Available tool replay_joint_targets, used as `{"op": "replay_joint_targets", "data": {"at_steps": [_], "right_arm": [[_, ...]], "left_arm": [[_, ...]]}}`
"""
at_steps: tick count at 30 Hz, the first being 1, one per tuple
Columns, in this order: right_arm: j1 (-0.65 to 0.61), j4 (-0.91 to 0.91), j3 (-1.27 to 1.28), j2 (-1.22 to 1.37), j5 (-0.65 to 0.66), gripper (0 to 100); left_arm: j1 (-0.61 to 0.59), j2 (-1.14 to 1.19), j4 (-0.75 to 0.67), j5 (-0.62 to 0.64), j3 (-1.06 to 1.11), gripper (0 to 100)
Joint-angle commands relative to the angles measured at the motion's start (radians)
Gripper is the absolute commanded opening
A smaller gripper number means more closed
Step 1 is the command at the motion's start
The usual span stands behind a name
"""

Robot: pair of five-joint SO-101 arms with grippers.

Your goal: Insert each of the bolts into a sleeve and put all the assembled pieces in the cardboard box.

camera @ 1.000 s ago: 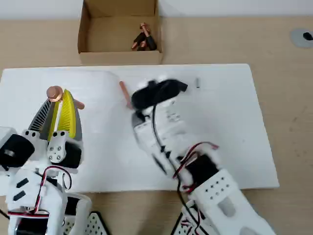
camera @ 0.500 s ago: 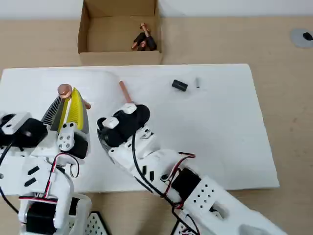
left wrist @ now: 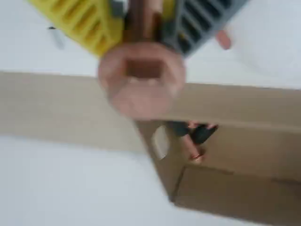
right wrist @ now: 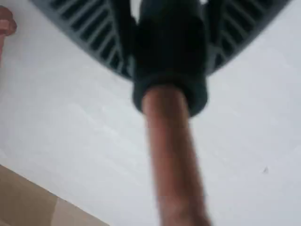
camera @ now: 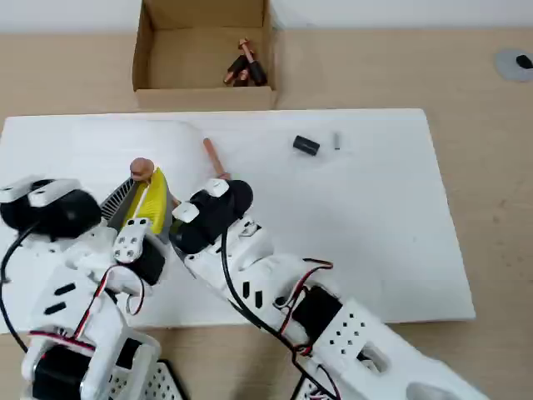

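Note:
My left gripper (camera: 143, 190), with one yellow and one grey finger, is shut on a copper bolt (camera: 141, 169) over the left of the white board; the bolt's head (left wrist: 141, 77) points toward the cardboard box (camera: 204, 98). Just right of it, my right gripper (right wrist: 169, 37) is shut on a black sleeve (right wrist: 169, 56), and a copper bolt shaft (right wrist: 174, 155) sticks out of the sleeve's end. From above, the right arm's black housing (camera: 208, 218) hides that sleeve. A loose bolt (camera: 214, 157) and a loose black sleeve (camera: 306, 145) lie on the board. Assembled pieces (camera: 246, 68) lie in the box.
The white board (camera: 375, 225) covers the table's middle, with open room on its right half. A small grey piece (camera: 336, 141) lies beside the loose sleeve. The box stands beyond the board's far edge. A grey disc (camera: 515, 63) sits at the table's far right.
The right arm swung from the board's middle back toward the left arm, uncovering the loose sleeve. The left gripper carried its bolt rightward, closing the gap between the two grippers.

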Motion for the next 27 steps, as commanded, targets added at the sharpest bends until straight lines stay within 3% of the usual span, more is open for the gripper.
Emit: {"op": "replay_joint_targets", "data": {"at_steps": [1, 15, 27], "right_arm": [[-0.013, -0.032, -0.007, -0.039, 0.003, 0.9], [-0.008, -0.032, -0.039, -0.041, 0.003, 0.9], [-0.010, -0.032, -0.073, -0.038, 0.003, 0.9]], "left_arm": [[0.015, 0.008, 0.002, 0.017, -0.078, 0], [0.011, 0.007, 0.127, -0.031, -0.104, 0], [-0.075, 0.007, 0.014, -0.032, -0.049, 0]]}}
